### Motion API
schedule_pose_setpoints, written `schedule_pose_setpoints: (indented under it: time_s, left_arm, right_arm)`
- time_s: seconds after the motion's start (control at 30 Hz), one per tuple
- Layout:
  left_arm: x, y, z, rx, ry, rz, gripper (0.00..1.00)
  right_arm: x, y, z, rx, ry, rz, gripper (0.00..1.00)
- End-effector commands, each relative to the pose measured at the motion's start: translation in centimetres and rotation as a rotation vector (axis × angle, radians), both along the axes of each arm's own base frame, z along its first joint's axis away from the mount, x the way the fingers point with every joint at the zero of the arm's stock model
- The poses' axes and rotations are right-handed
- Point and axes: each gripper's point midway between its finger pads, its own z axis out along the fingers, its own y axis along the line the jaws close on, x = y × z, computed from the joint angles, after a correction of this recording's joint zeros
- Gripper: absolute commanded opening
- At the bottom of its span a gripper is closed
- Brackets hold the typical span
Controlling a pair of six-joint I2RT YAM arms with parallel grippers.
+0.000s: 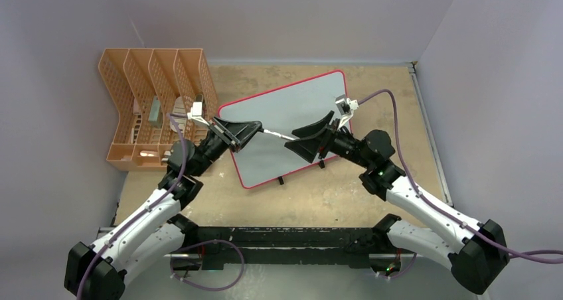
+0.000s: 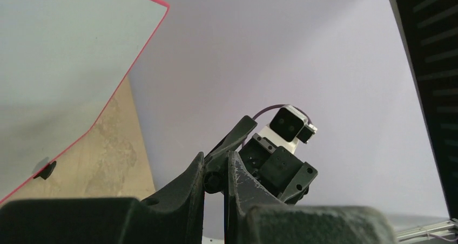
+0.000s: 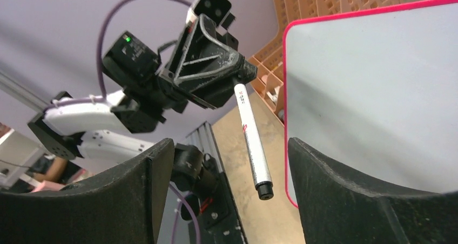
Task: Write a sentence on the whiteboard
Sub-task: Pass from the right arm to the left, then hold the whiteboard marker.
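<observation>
Angling inward over whiteboard [image 1: 292, 104], left fingers [image 1: 244, 130] pinching marker [image 3: 252, 141], right fingers [image 3: 345, 195] splayed.

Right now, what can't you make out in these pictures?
Top view: middle of the whiteboard, behind the left gripper and right gripper.
Left wrist view: the marker, hidden between that gripper's own fingers.
Right wrist view: the marker's print, too small; its upper end, inside the left gripper.
Top view: rack contents, too small.
</observation>
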Motion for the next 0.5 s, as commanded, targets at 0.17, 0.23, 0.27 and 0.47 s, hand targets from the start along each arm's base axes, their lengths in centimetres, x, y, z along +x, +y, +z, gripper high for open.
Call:
schedule_pose_setpoints:
  time_s: [0.17, 0.23, 0.27, 0.47]
  left_arm:
    - [-0.1, 0.8, 3.4, -0.177, -0.070, 0.008, 0.00]
    - [-0.1, 0.8, 3.7, -0.180, -0.083, 0.007, 0.00]
    - [-0.1, 0.7, 3.8, -0.177, -0.088, 0.005, 0.00]
    - [-0.2, 0.5, 4.3, -0.159, -0.115, -0.003, 0.00]
  right_arm:
    - [0.2, 0.2, 4.3, 0.194, -0.042, -0.012, 0.69]
    - [0.4, 0.6, 4.2, 0.190, -0.033, -0.009, 0.64]
    - [0.5, 0.9, 4.1, 0.186, -0.030, -0.004, 0.62]
    - [0.7, 1.8, 4.3, 0.169, -0.025, 0.001, 0.51]
